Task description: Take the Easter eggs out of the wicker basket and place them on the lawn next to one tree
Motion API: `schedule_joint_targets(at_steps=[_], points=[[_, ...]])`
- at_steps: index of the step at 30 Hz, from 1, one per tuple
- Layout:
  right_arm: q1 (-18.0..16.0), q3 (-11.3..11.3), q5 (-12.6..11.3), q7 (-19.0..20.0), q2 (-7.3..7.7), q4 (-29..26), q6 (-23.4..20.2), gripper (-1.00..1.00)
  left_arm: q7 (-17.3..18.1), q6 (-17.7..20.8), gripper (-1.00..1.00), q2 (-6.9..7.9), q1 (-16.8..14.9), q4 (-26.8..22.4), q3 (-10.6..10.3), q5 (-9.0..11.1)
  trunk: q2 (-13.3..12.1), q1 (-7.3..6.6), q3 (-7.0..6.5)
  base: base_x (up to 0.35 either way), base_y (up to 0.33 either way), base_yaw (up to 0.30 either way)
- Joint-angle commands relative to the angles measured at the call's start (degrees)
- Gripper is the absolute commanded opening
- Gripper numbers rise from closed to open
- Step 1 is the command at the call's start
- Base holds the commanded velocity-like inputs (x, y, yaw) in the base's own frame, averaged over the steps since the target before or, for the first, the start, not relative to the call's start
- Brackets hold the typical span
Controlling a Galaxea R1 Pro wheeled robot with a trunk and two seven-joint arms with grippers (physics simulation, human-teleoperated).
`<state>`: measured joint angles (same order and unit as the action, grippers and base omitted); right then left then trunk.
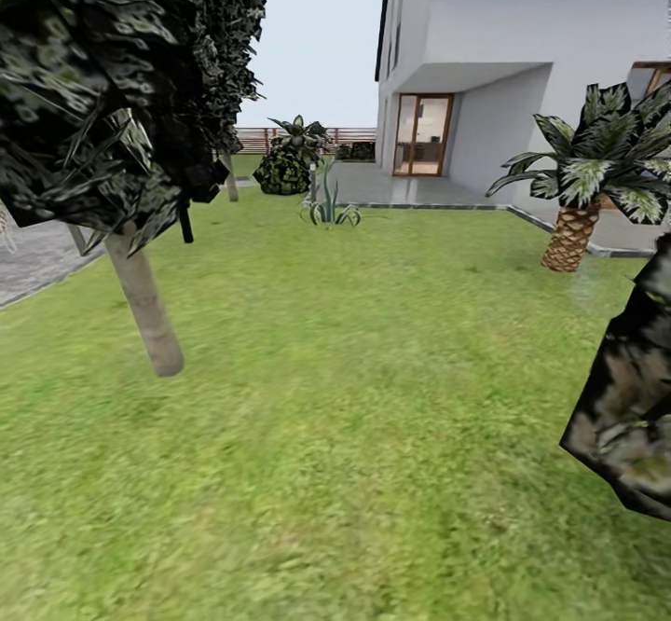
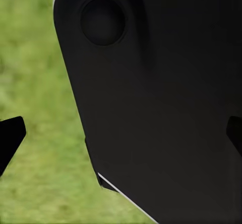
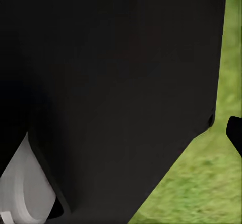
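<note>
Eggs and wicker basket: not in sight at this moment; their direction from either tool cannot be read. No egg is seen between the fingers in the wrist views.

Tree [image 1: 144, 309]: pale grey trunk rising from the lawn [image 1: 354, 416] toward its left side in the head view, leaning slightly, with dark speckled foliage overhead. This is the nearest candidate drop site; it lies forward and to the robot's left, so the left arm sits on the nearer side. Judgement: the coming move is a base move, not a reach — grass between robot and trunk is open, arms are not extended toward anything.

Outward: dark foliage mass [image 1: 629, 416] at the right edge; a palm [image 1: 573, 229] near the paved strip; round bush [image 1: 284, 169] and fence [image 1: 298, 139] far back; house [image 1: 522, 62] behind.

Left tool [image 2: 121, 133]: dark fingertips at opposite edges of the wrist view, apart, a dark robot body panel between and beyond them. Right tool: one fingertip [image 3: 235, 132] showing against grass; spread cannot be told.
</note>
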<state>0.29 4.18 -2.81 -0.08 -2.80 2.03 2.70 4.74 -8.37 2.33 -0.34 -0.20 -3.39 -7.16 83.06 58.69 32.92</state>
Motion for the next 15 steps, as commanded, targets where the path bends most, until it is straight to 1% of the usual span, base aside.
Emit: schedule_joint_targets(at_steps=[1,15], points=[[-0.03,0.39,-0.28,-0.01,-0.03,0.08,0.28,1.00,0.01,-0.24,1.00,0.01,-0.02,0.03,-0.30,-0.31,0.02,0.03,0.04,0.337,0.000,-0.043],[-0.03,0.39,-0.31,-0.01,-0.10,0.08,0.30,1.00,0.01,-0.35,1.00,0.04,-0.03,0.03,-0.30,-0.31,0.02,0.03,0.04,0.337,0.000,-0.010]])
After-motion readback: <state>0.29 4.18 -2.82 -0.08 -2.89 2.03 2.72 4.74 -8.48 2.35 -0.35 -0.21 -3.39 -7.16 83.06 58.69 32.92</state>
